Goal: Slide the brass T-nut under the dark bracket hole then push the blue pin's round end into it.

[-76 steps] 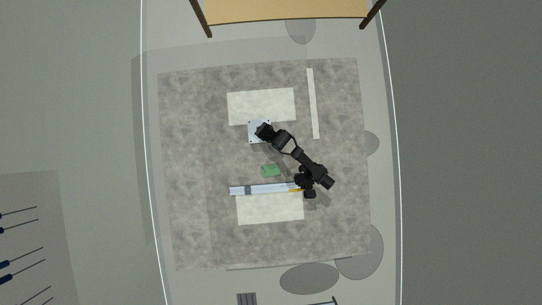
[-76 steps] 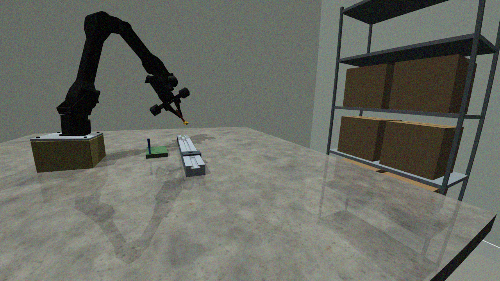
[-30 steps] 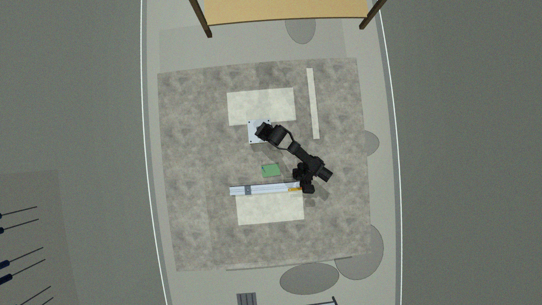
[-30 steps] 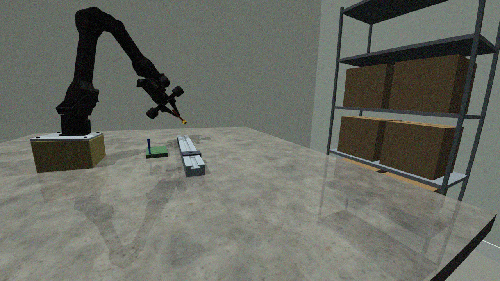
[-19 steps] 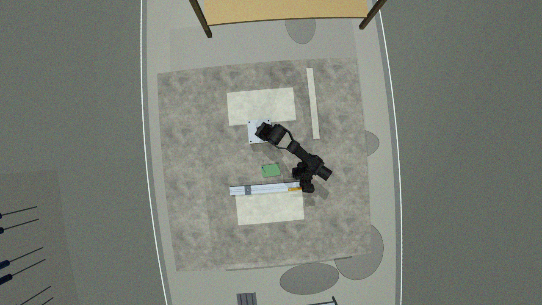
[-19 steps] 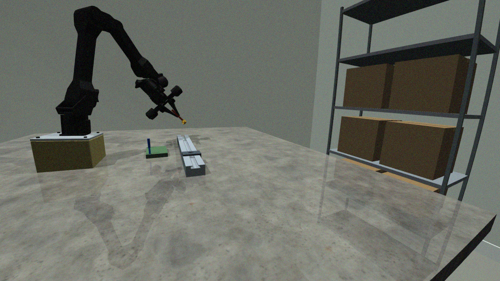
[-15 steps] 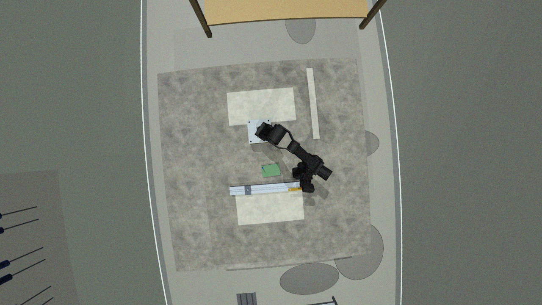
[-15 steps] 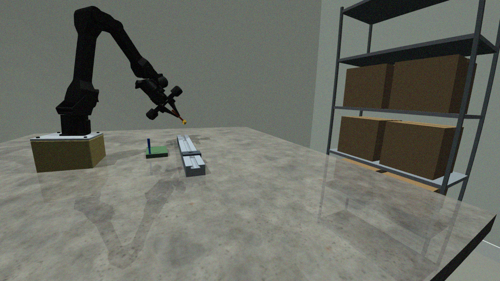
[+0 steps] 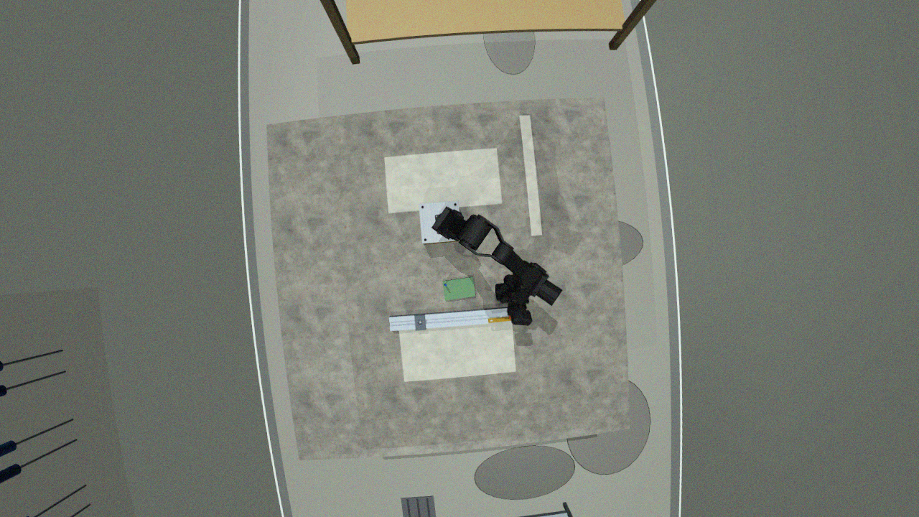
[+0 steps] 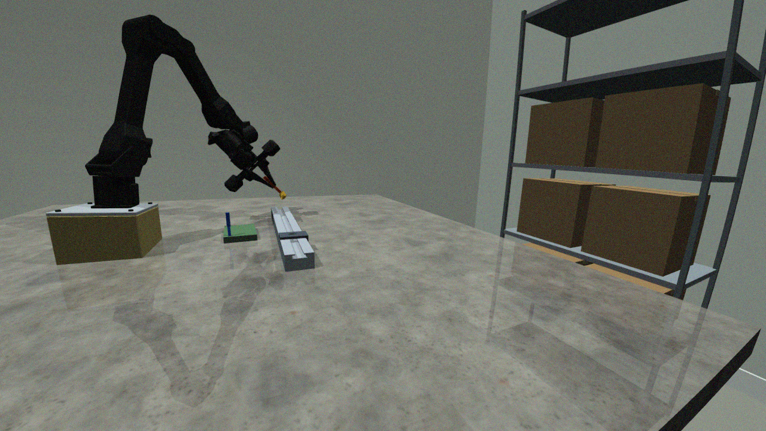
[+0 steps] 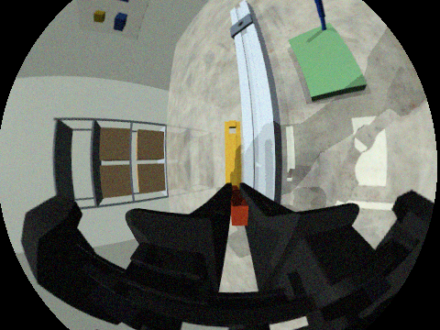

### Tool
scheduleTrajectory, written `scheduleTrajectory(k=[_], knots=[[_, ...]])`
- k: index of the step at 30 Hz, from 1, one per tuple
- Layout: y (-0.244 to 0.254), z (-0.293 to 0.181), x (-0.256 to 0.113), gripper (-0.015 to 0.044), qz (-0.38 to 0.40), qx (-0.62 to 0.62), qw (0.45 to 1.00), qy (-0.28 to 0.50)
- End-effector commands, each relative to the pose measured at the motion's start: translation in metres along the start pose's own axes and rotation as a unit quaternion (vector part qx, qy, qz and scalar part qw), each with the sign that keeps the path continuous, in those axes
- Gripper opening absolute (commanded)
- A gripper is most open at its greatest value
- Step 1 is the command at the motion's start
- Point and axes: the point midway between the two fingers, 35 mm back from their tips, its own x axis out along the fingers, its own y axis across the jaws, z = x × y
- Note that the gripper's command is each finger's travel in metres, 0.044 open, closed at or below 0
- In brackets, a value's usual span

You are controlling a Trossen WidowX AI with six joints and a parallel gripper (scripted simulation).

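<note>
Wrist view showed the tool clamped on the orange handle of the brass T-nut. Its two black fingertips stood only a narrow gap apart, one on either side of the handle, whose red-orange end showed behind them between the fingers. The brass-yellow nut stuck out beyond the tips, with a small opening near its far end.

In the exterior view the tool slanted downward, and the nut hung in the air above the far end of the aluminum rail, apart from the counter. The nut was outside the slot. From the top it appeared over the rail's end, well apart from the dark bracket, which sat across the rail near the opposite end. The bracket's hole was visible from the wrist.

The rail lay flat on the counter. Just beside it, on the side toward the arm's base, lay the green tray. The blue pin stood upright at one corner of that tray, untouched by the tool; its upper end was cut off in the wrist view.
</note>
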Motion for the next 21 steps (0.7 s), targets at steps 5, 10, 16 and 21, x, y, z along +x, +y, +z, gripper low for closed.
scheduleTrajectory(k=[5,10,16,21], knots=[[-0.011,0.0,0.01,-0.015,0.001,-0.002,1.0,-0.009],[-0.016,-0.001,0.015,-0.015,0.001,-0.002,1.0,-0.01],[-0.018,-0.001,0.016,-0.015,0.001,-0.002,1.0,-0.011],[-0.021,-0.002,0.019,-0.015,0.001,-0.002,1.0,-0.011]])
